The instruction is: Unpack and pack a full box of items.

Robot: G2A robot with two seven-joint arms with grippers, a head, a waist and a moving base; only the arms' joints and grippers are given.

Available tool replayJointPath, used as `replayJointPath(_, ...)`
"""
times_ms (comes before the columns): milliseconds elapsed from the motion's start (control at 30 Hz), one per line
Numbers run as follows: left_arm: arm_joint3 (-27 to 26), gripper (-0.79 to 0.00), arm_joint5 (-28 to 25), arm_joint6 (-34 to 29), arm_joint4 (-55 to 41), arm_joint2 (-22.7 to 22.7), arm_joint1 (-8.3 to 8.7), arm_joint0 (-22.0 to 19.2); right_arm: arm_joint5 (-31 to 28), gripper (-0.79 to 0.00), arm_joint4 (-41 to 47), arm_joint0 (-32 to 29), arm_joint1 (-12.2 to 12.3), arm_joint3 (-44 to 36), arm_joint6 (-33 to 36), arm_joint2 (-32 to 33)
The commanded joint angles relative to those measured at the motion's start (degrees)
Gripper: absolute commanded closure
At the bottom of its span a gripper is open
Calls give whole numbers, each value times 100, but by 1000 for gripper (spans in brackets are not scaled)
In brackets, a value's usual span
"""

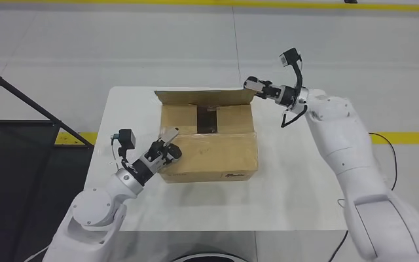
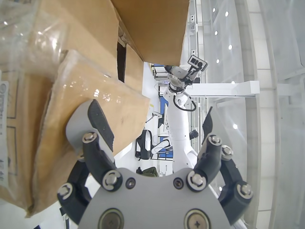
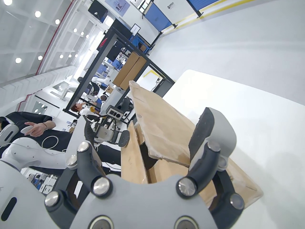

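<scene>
Carton (image 1: 209,147): brown cardboard, far flap (image 1: 204,97) up, dark centre gap.
Your L pincer (image 1: 171,143): apart, at carton's left edge.
Your R pincer (image 1: 251,84): apart, by far-right flap corner.
Worktop (image 1: 288,190): margin all round carton.

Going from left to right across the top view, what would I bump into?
left gripper → cardboard box → right gripper

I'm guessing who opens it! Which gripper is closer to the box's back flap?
Right. The right gripper is at the right end of the back flap; the left gripper is at the near left corner of the box.
</scene>
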Motion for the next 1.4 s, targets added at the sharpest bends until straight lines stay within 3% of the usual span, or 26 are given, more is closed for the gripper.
replayJointPath(0,6,-785,-12,21,59,25,1,-14,342,-785,165,-174,135,-505,343,35)
replayJointPath(233,55,-785,-57,37,133,114,-1,-74,1146,-785,459,-755,549,-1655,1146,261)
replayJointPath(433,133,-785,-69,58,237,192,-3,-164,1532,-785,447,-1071,729,-2094,1531,341)
replayJointPath(833,210,-785,-240,376,138,102,-20,-180,2400,-785,598,-1014,600,-1713,1067,-26)
replayJointPath(1133,-94,-785,-556,1504,424,-381,-46,76,2385,-785,614,-1067,579,-1541,1111,-75)
replayJointPath(1367,-73,-785,-573,2393,937,-758,-72,523,2300,-785,623,-1178,588,-1462,1117,-46)
